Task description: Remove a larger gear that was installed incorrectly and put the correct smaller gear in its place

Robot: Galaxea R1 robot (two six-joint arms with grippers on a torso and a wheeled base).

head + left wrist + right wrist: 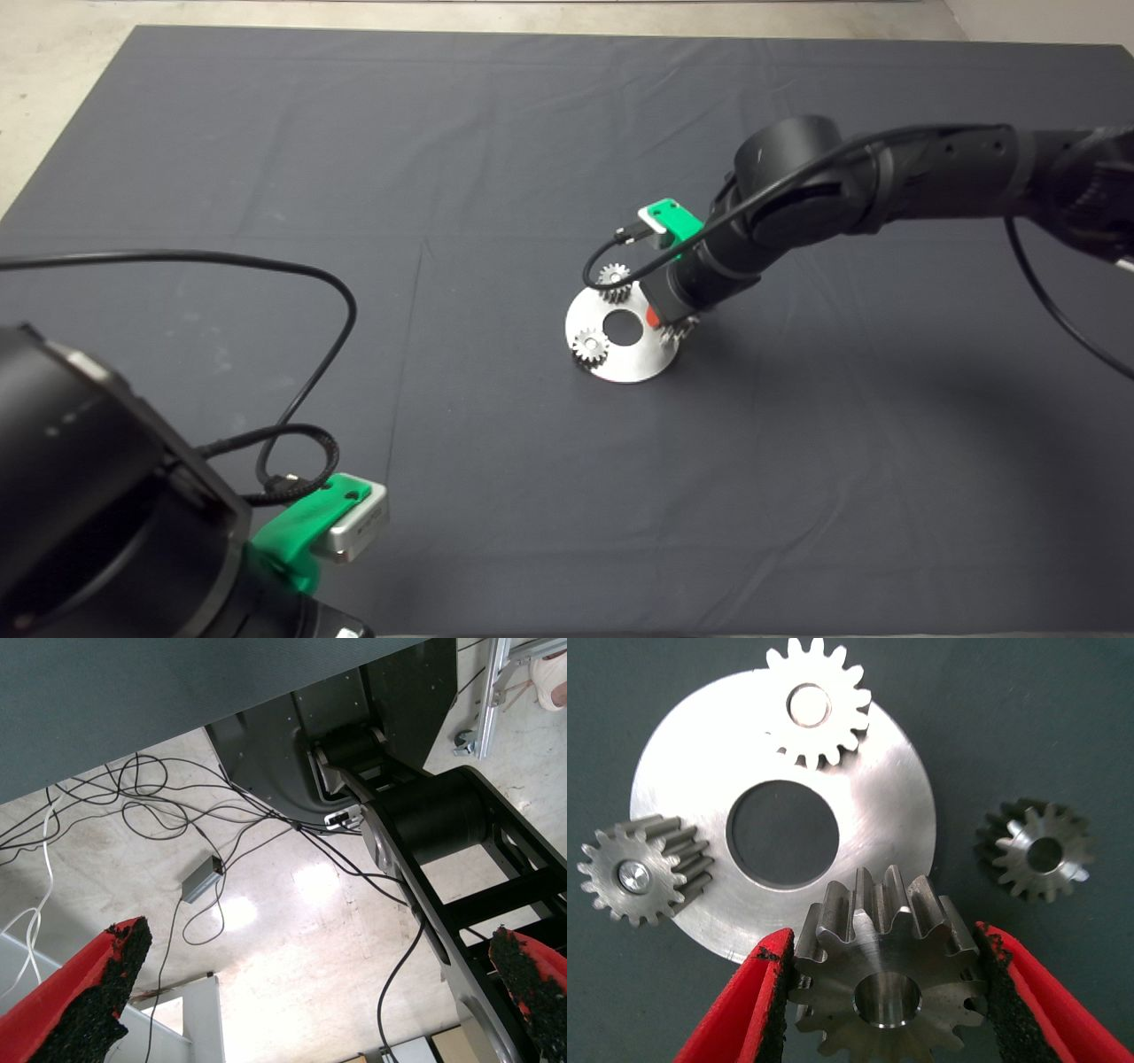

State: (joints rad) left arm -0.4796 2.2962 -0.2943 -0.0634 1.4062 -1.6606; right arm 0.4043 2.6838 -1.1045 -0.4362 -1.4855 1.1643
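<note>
My right gripper (pixel 886 948) is shut on the larger gear (pixel 890 988), a dark-grey gear with short straight teeth and a centre hole. It holds it over the edge of the round steel plate (pixel 895 806). I cannot tell whether the gear touches the plate. The smaller gear (pixel 1034 850), with flared teeth and a dark centre hole, lies on the mat just beside the plate. In the head view the right gripper (pixel 664 323) stands at the right rim of the plate (pixel 633 359), and the smaller gear is hidden behind the arm.
Two small light-silver gears (pixel 815 704) (pixel 638 868) sit on the plate around its big centre hole; they also show in the head view (pixel 613 279) (pixel 589 346). My left gripper (pixel 319 939) is parked, open, at the lower left, over floor cables.
</note>
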